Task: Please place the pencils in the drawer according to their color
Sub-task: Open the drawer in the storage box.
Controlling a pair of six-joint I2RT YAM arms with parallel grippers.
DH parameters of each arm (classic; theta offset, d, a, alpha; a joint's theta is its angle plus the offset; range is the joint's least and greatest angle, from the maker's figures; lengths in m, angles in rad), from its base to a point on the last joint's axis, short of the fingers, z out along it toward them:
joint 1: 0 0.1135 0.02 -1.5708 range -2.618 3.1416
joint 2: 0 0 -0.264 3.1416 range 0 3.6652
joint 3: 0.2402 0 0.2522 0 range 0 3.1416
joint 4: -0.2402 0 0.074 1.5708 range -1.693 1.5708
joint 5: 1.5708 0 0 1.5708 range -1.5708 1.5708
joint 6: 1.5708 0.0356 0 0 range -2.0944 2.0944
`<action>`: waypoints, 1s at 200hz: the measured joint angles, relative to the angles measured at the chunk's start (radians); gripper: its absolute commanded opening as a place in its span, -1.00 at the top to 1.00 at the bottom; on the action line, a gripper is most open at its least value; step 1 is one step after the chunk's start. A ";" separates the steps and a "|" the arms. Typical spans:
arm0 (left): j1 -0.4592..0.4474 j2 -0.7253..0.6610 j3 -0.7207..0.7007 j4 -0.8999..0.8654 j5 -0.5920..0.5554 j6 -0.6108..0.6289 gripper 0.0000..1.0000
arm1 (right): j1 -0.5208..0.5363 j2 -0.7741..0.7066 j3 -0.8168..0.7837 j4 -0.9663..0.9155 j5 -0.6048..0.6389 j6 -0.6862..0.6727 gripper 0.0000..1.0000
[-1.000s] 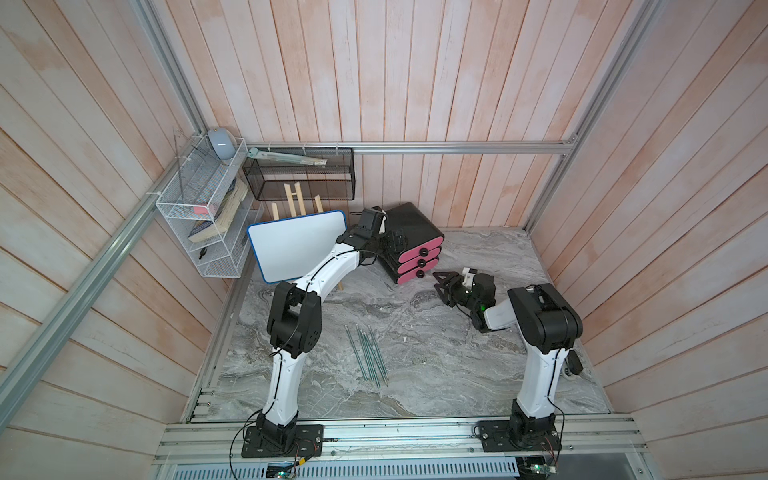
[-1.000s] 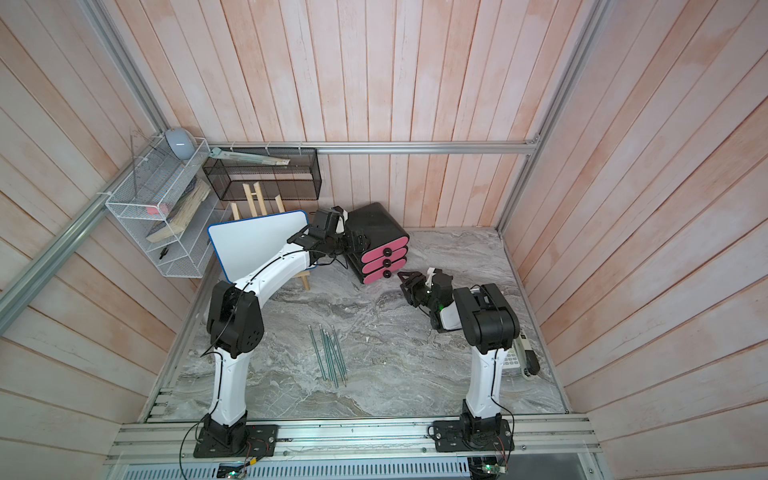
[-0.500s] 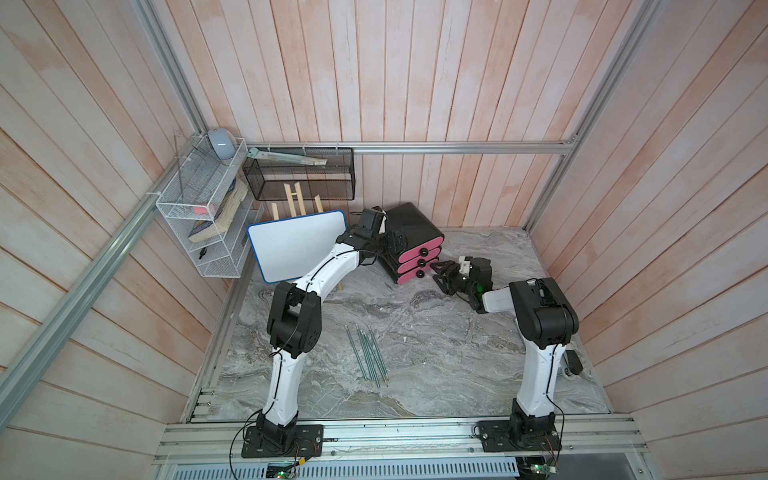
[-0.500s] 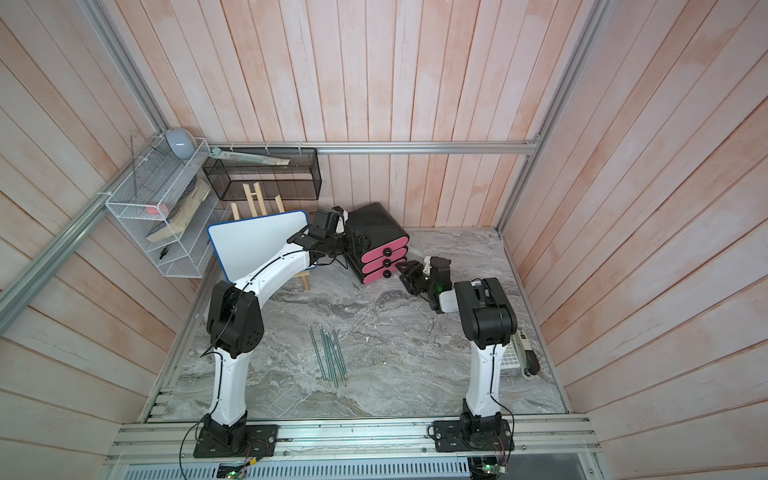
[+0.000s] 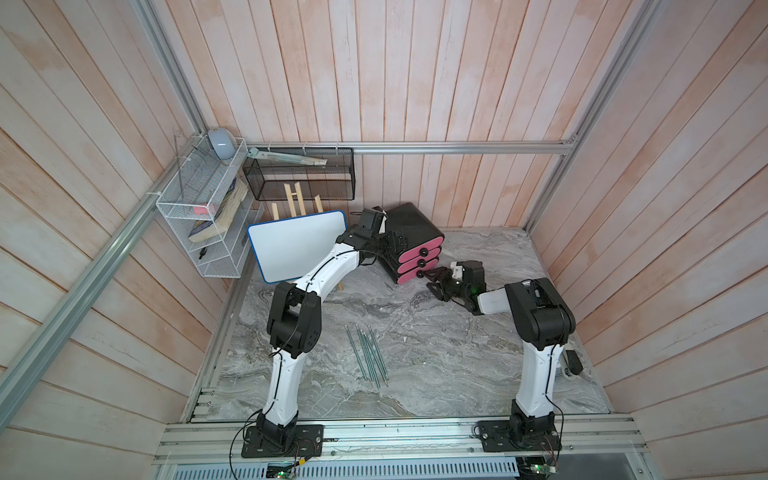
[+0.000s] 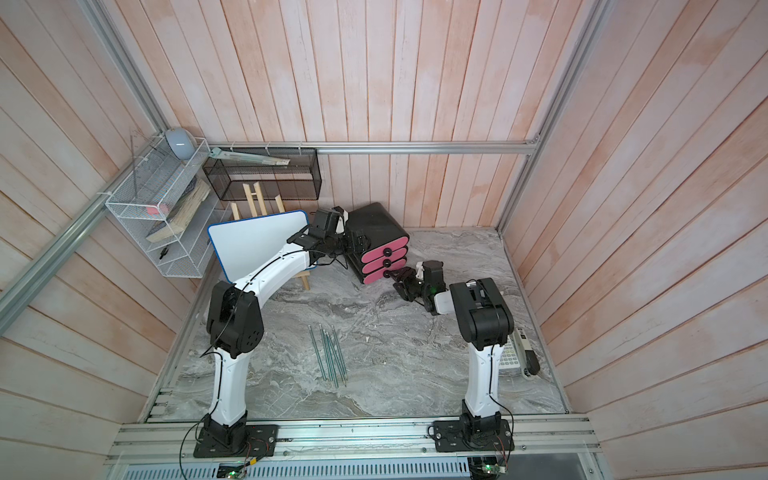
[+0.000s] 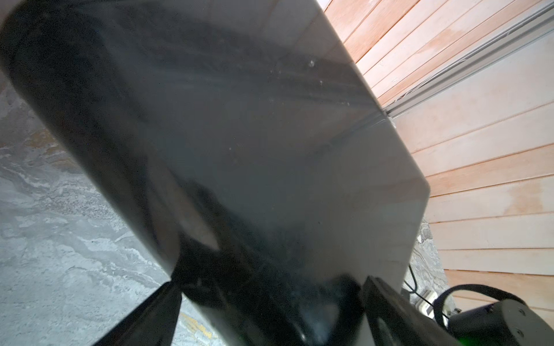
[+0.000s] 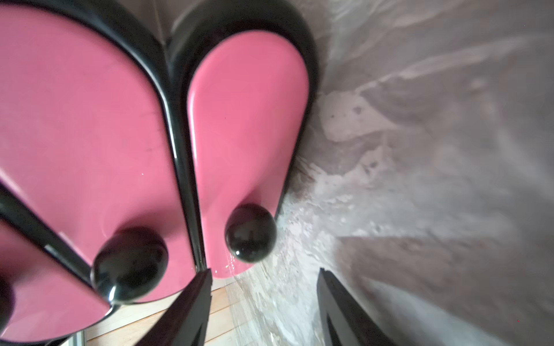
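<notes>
– Beside the drawer (image 5: pixel 415 226), at its bottom knob (image 8: pixel 250 232), the right gripper (image 8: pixel 265 271) stood empty, jaws apart. Risk?
– Closing off-centre, it could slip off that round knob or drag the drawer. Meanwhile the pencils (image 5: pixel 368 353) lay well apart from it.
– And the left gripper (image 5: pixel 390 245)?
– Against the drawer's side; its jaws were wide open. What the drawer held was hidden.

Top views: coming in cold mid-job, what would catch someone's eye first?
The black cabinet with three pink drawers, all shut, stands at the back of the table, and the open right gripper sits just in front of its bottom knob. A bunch of teal pencils lies mid-table between the two arms.
</notes>
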 measured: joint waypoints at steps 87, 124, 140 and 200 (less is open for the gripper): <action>0.000 -0.003 0.000 -0.012 0.015 0.011 -0.99 | -0.146 0.000 0.188 -0.299 -0.053 -0.307 -0.23; -0.001 -0.005 0.000 -0.020 0.019 0.017 -0.99 | -0.138 0.105 0.265 -0.338 -0.115 -0.349 -0.20; -0.002 -0.006 0.000 -0.023 0.021 0.019 -0.99 | -0.127 0.120 0.294 -0.353 -0.136 -0.364 -0.19; -0.002 -0.006 0.007 -0.040 0.035 0.022 -0.99 | -0.016 0.167 0.381 -0.408 -0.169 -0.401 -0.18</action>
